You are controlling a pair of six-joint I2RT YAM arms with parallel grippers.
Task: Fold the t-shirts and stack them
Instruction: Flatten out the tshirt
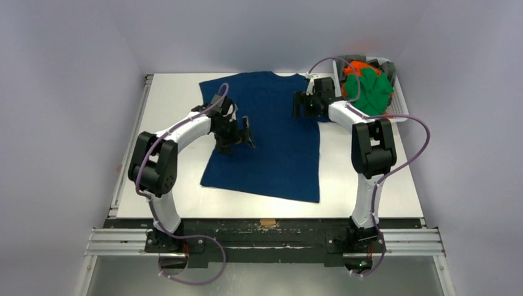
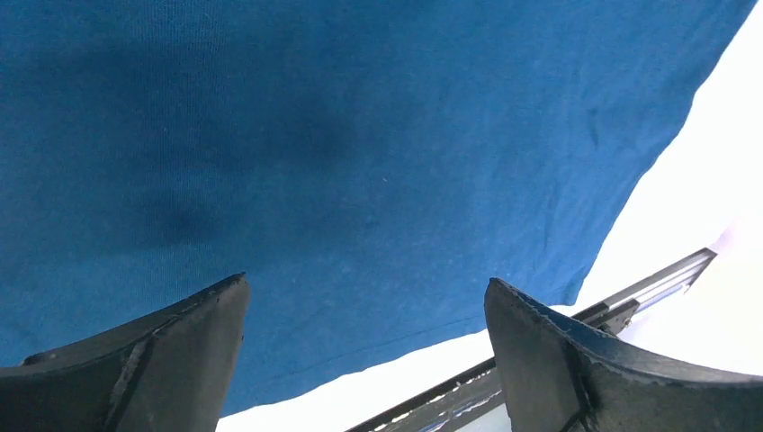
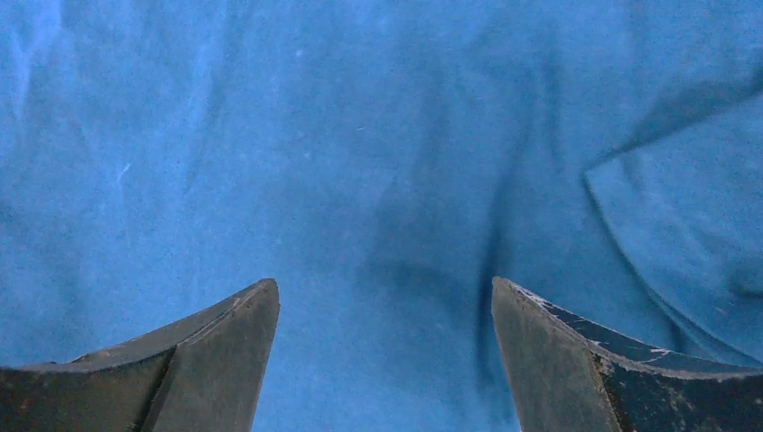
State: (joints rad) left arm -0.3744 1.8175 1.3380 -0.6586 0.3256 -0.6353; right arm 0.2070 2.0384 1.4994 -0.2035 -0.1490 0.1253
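You've barely started. The blue t-shirt lies flat and unfolded mid-table. Your left gripper and right gripper hang over it, fingers apart, holding nothing. Bundled shirts wait in the far-right basket, and there's no stack yet.

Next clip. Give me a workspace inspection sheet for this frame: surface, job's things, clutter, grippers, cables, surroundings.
Surface: white table, its middle covered by the shirt.
Job's things: blue t-shirt spread flat, unfolded, collar toward the far edge; green garment and orange garment heaped in a white basket at the far right.
Clutter: small tan scrap at the near table edge.
Grippers: left gripper open over the shirt's left side; right gripper open over the shirt near its right sleeve.
Cables: purple cables loop loosely along both arms.
Surroundings: plain walls; metal rail under the arm bases.
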